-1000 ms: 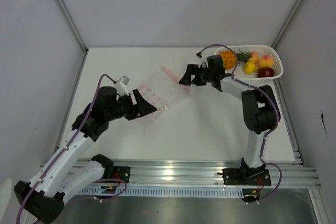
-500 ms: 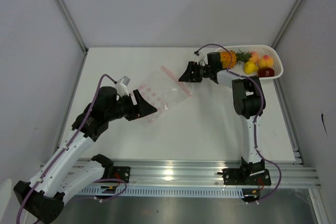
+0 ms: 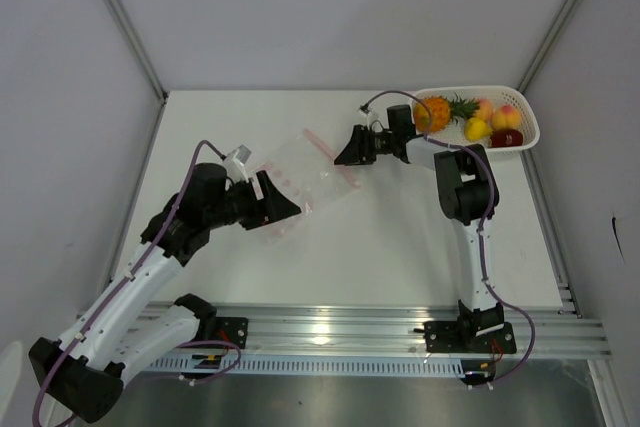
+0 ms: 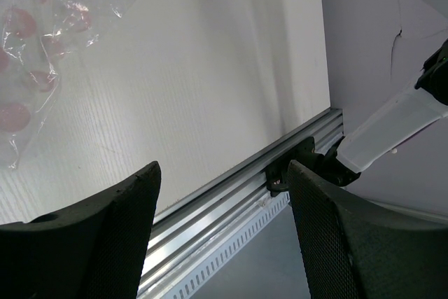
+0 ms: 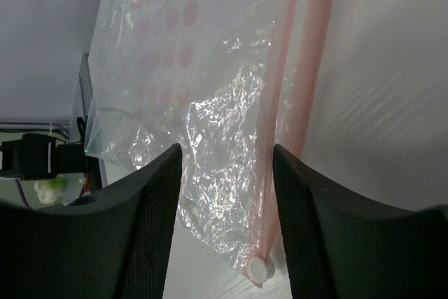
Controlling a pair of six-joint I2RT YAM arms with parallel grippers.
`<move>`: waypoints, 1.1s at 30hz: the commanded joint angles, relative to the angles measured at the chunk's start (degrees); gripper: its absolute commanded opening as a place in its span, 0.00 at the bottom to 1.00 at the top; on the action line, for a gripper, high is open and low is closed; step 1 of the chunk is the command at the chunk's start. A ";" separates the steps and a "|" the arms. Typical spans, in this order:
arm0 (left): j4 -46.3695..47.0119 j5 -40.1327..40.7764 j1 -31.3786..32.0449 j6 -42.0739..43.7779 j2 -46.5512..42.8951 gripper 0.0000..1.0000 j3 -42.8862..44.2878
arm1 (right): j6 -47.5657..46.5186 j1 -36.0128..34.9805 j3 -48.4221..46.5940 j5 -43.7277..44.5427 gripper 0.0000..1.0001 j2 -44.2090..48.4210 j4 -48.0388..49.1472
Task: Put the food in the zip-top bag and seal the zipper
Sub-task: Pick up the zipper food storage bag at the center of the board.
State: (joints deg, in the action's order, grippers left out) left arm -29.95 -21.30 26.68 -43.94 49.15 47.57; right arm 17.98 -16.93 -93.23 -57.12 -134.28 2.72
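On the table [image 3: 400, 237], the bag [image 3: 300, 182] lay thin, floppy, slick; its firmer zipper [image 5: 316, 33] looked the best hold. Right gripper [image 5: 225, 155] straddled its end, unclosed; left gripper [image 4: 222, 173] gaped empty.

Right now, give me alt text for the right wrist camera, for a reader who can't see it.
Two dark fingers of the right gripper stand apart in front of a crumpled clear zip-top bag lying on the white table. Its pink zipper runs top to bottom, ending at a white slider between them.
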 commanded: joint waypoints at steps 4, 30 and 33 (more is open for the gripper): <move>0.08 -0.41 0.39 0.79 0.42 0.76 2.00 | 2.76 -1.70 1.12 -6.24 0.53 -1.77 6.07; -5.02 3.80 0.39 2.02 3.32 0.78 7.18 | 23.15 -8.82 15.26 -4.14 0.00 -1.61 37.88; -8.36 5.82 0.39 3.50 6.47 0.79 10.86 | 19.57 -9.96 19.92 -1.77 0.00 5.76 35.71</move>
State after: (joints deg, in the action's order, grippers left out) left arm -35.94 -18.17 26.72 -42.96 53.12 53.52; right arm 39.68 -24.71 -76.60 -61.01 -135.96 36.86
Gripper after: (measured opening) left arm 0.783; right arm 0.006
